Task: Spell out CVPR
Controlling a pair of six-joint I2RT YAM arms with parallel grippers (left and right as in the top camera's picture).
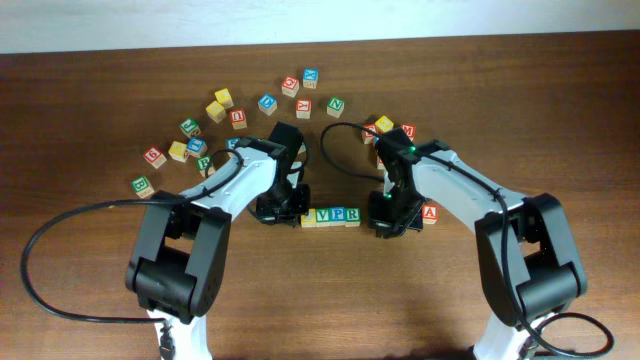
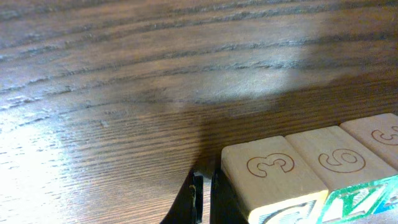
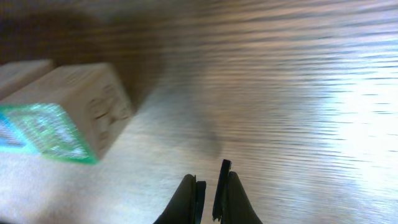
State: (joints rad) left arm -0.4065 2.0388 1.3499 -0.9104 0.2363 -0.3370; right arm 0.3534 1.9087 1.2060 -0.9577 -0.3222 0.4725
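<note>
A row of wooden letter blocks (image 1: 330, 216) lies at the table's middle; V (image 1: 322, 215), P (image 1: 337, 215) and R (image 1: 351, 215) read left to right. One more block (image 1: 308, 218) at the row's left end is partly hidden, and I cannot read its letter. My left gripper (image 1: 291, 208) is shut and empty, touching that left end; in the left wrist view its fingers (image 2: 205, 186) sit beside a block marked 3 (image 2: 273, 171). My right gripper (image 1: 384, 218) is shut and empty, just right of R; in the right wrist view its fingers (image 3: 210, 180) are apart from the end block (image 3: 81, 99).
Several loose letter blocks are scattered at the back, from the far left (image 1: 141, 185) over the top (image 1: 310, 77) to the right (image 1: 408, 131). One block (image 1: 429, 212) lies beside the right arm. Black cables loop at the left (image 1: 40, 240) and centre (image 1: 340, 160).
</note>
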